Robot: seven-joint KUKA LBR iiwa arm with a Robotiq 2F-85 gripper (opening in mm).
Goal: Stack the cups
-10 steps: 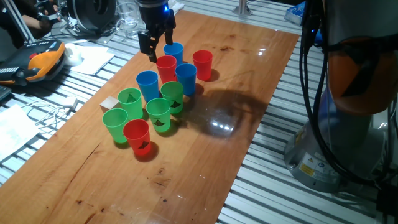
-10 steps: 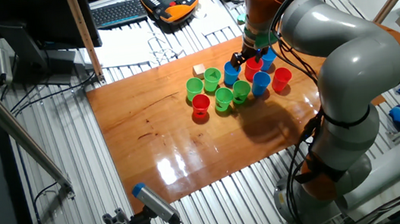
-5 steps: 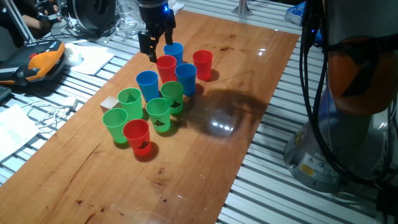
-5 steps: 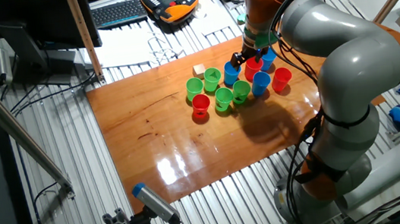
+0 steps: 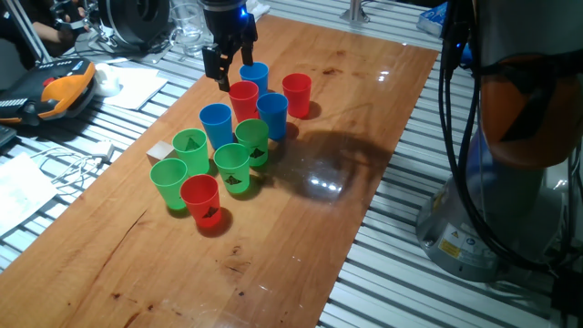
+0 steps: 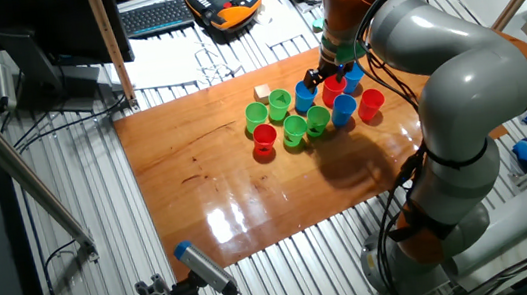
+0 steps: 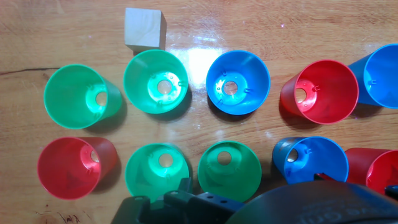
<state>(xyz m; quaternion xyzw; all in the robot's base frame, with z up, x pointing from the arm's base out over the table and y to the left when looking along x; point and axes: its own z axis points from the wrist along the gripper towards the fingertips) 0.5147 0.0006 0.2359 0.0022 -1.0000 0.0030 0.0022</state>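
Standing upright and unstacked on the brown wooden table: small tapered plastic cups in green, red and blue, close together. Beside them, small wooden cube. Behind, black two-finger gripper; fingers wide open.

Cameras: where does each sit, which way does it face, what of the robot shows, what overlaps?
One fixed view: low off the table's short end, looking along the cups; shows the tool above the far cups and the arm's base at right.
The other fixed view: high, from the arm's side, looking down on the whole table; shows the full arm and the tool.
Hand view: straight down on the cups; only a dark part of the hand at the bottom edge.
Shared: the cup cluster and the wooden cube, in all three.
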